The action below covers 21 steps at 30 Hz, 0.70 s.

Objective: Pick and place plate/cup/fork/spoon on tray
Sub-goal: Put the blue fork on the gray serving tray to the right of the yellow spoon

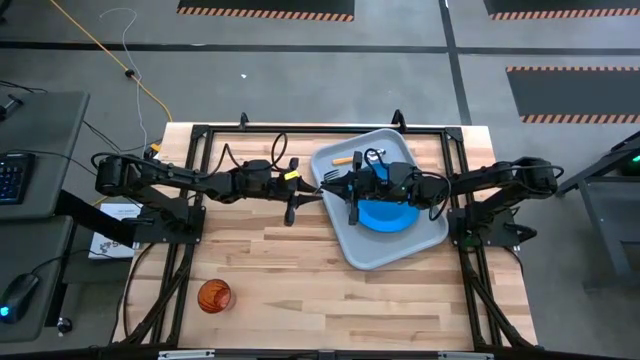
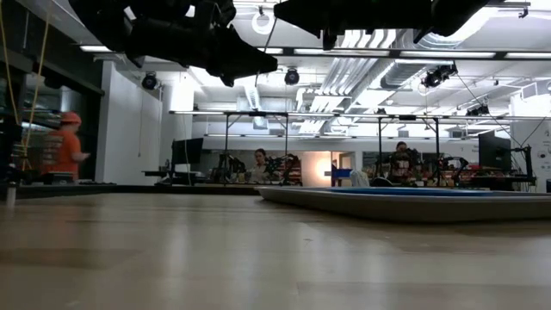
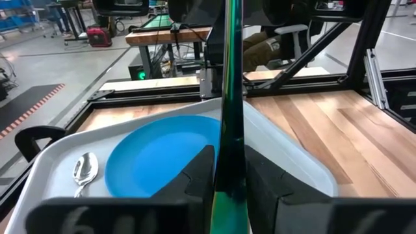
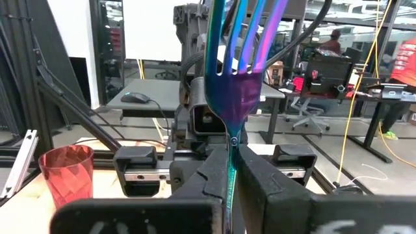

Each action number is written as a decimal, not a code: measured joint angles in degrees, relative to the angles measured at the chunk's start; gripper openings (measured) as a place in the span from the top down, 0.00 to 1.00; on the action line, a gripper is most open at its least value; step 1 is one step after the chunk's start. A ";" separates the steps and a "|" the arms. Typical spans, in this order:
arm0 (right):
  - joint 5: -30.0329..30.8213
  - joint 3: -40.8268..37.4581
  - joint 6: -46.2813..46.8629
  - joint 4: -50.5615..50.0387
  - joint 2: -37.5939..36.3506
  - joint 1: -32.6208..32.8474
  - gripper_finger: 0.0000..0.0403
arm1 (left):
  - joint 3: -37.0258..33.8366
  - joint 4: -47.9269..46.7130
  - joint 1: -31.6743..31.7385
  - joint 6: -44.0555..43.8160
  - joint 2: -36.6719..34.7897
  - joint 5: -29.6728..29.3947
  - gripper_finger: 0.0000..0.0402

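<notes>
The jaws of the right gripper (image 4: 232, 153) are closed narrow on the fork (image 4: 237, 91) just below its neck, tines pointing away toward the left arm; the jaws of the left gripper (image 3: 227, 172) sit slightly wider around a slim green shaft, apparently the same fork's handle. The fork hangs in the air over the near-left rim of the tray (image 1: 375, 250), between both grippers. It should be light, stiff and slick; grip the flat handle, not the tines. Both arms reach level across the table (image 1: 300, 260), wrists facing each other. The plate (image 1: 385, 216) and spoon (image 1: 345, 159) lie on the tray; the cup (image 1: 214, 295) stands well apart.
</notes>
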 joint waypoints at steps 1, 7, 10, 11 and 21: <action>-0.06 0.00 0.28 -0.01 0.00 -0.01 0.96 | 0.00 -0.02 0.00 -0.02 0.00 0.00 0.87; -0.52 0.00 1.88 -0.22 0.01 -0.02 0.84 | 0.00 -0.22 0.00 -0.15 0.00 -0.02 0.88; 0.93 0.00 1.87 -1.45 -0.01 -0.02 0.75 | 0.00 -0.88 0.05 -0.13 -0.03 -0.04 0.88; 2.04 0.00 1.86 -1.76 -0.01 -0.01 0.72 | 0.00 -1.16 0.20 -0.15 -0.13 -0.04 0.88; 3.22 0.00 -1.20 -6.27 -0.27 -0.02 0.53 | 0.04 -10.28 2.14 -2.03 -6.39 -0.12 0.88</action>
